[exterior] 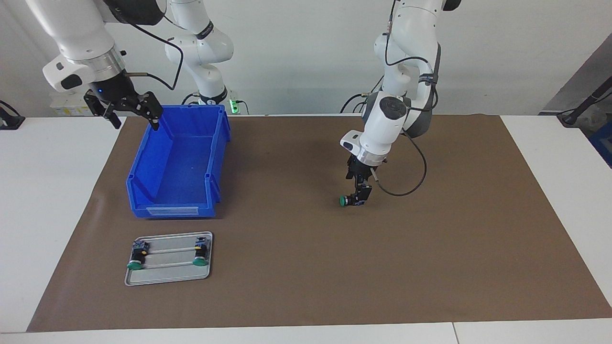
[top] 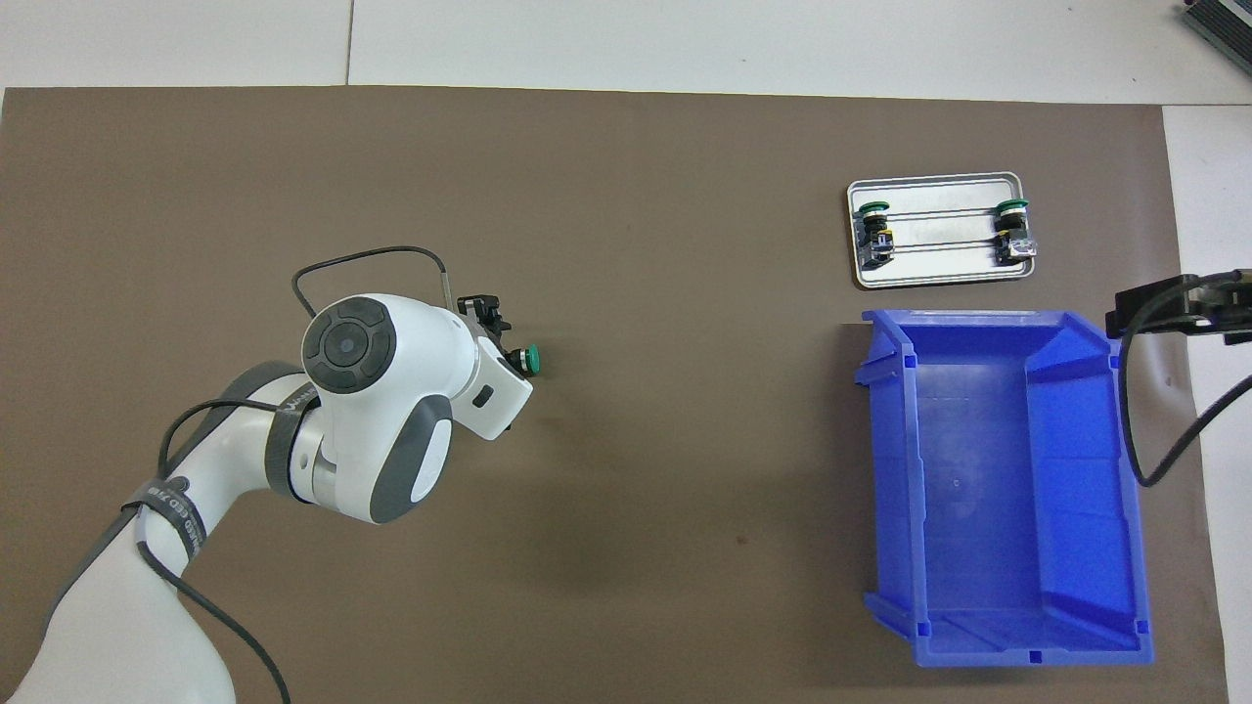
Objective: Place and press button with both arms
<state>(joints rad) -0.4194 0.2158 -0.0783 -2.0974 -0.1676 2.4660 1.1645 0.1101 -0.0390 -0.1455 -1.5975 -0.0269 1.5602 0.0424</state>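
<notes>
**Left gripper down at the button, right gripper waiting over the bin**

The button [exterior: 348, 200] lies on its side on the brown mat [exterior: 306, 267], long axis running along the table, green cap toward the right arm's end. Its body is black. My left gripper [exterior: 359, 199] is lowered around that body, jaws spread wide, grip not closed. My right gripper [exterior: 128, 111] waits open and empty over the blue bin [exterior: 177, 162]. No writing is legible on the button.
</notes>
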